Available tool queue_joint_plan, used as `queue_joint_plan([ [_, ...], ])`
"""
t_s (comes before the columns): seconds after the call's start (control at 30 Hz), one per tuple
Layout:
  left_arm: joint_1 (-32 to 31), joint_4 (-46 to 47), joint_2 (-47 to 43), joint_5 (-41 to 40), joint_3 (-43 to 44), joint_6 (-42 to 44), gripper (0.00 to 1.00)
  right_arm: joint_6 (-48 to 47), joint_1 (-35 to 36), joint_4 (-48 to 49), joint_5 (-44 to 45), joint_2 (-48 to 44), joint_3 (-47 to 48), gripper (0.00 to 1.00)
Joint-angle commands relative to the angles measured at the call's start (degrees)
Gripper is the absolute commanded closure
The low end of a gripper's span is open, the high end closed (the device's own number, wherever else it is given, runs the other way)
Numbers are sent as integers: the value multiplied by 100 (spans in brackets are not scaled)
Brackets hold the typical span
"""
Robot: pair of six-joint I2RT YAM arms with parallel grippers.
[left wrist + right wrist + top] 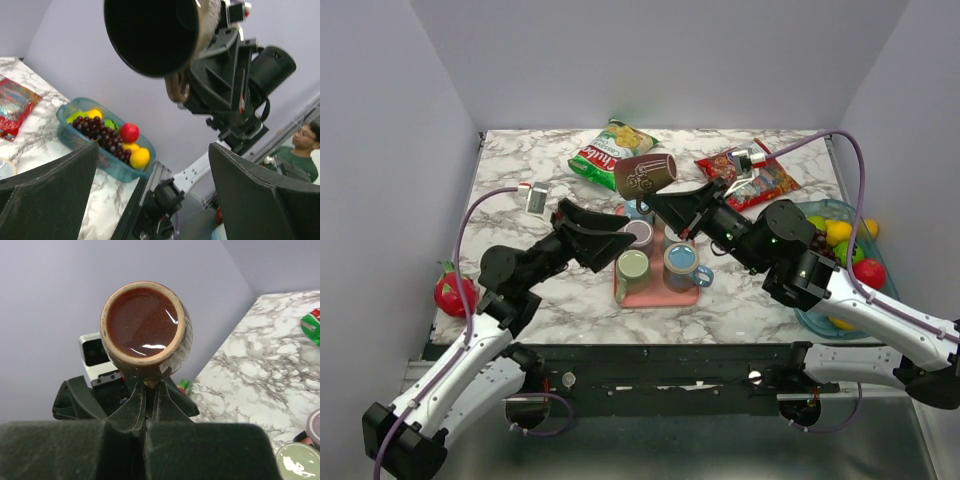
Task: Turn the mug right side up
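Two robot arms meet over a marble tabletop [520, 175]. The right tool [657, 200] is clamped shut on a brown mug [645, 173] and holds it in the air above the far end of a pink tray [655, 296] of smaller cups [632, 265]. The mug lies on its side, neither upside down nor upright. Its dark mouth faces left toward the left tool [620, 238], and its glazed base faces the right wrist camera. The left tool hangs just beside it at the left, jaws spread wide and holding nothing.

The grip appears to be on the handle, pinched between the closed fingers [134, 407] under the body, though the handle itself is mostly hidden.

The mug looks like glazed stoneware, so it is probably rigid, fairly heavy for its size, slick on the outside and liable to chip or break if dropped onto the stone-patterned top or the cups below. A pinch on the handle alone lets the body swing, so the wrist roll to bring the mouth upward wants to be slow. If the left tool is to help, the thick rim or the body wall across the mouth seems the surest hold. The rounded glazed side is likelier to slip.
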Motion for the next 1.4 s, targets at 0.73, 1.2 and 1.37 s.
queue_joint_plan([
  [0.73, -610, 829, 774, -930, 626, 103, 55, 311, -106, 528, -688, -83, -310, 99],
  [1.2, -601, 679, 730, -1000, 722, 270, 60, -31, -132, 397, -1672, 66, -283, 99],
  [1.37, -610, 653, 660, -1106, 687, 331, 83, -40, -132, 335, -1830, 40, -380, 100],
])
